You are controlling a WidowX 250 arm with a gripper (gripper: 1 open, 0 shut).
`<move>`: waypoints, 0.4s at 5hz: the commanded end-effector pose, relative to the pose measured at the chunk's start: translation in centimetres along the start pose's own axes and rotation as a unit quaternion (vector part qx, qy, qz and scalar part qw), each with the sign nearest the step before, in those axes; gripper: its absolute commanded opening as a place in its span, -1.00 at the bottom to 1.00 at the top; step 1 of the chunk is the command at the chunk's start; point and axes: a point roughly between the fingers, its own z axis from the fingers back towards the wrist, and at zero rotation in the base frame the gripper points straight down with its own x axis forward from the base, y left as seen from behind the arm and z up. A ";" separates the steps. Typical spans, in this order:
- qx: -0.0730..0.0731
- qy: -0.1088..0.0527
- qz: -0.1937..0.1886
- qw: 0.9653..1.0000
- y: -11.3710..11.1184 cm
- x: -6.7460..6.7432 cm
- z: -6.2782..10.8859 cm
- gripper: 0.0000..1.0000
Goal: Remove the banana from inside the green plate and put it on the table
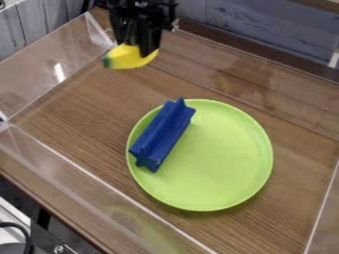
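Overhead, near the upper left of the camera view, the black gripper (141,48) points straight down, its fingers clamped on the banana (130,58). That banana is small, yellow and curved, with a darker greenish tip at its left end; it hangs in the air, lifted clear of the table (79,109) and well apart from the green plate (219,164). Only the lower part of the arm shows, as the rest runs out past the top edge of the picture.

Lower right of centre, the round lime-green plate lies flat on the brown wood-grain table. A long blue block (163,133) rests on the plate's left side, set diagonally, with its upper end pointing toward the far right and its lower end reaching the plate's left rim. The remainder of the plate's surface is bare green.

Clear acrylic walls (40,60) border the table on the left, at the near edge and along the right, and they catch pale reflections. Beyond the far left corner, behind the gripper, a yellow and white container (126,18) stands completely hidden. At the bottom left corner, outside the wall, dark cables (24,238) are seen in part.
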 end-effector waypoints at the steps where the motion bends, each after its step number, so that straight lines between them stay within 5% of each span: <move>1: 0.021 -0.019 -0.007 1.000 1.1 -0.4 0.4 -1.00; 2: 0.033 -0.005 -0.010 0.999 1.8 -0.5 -1.4 -1.00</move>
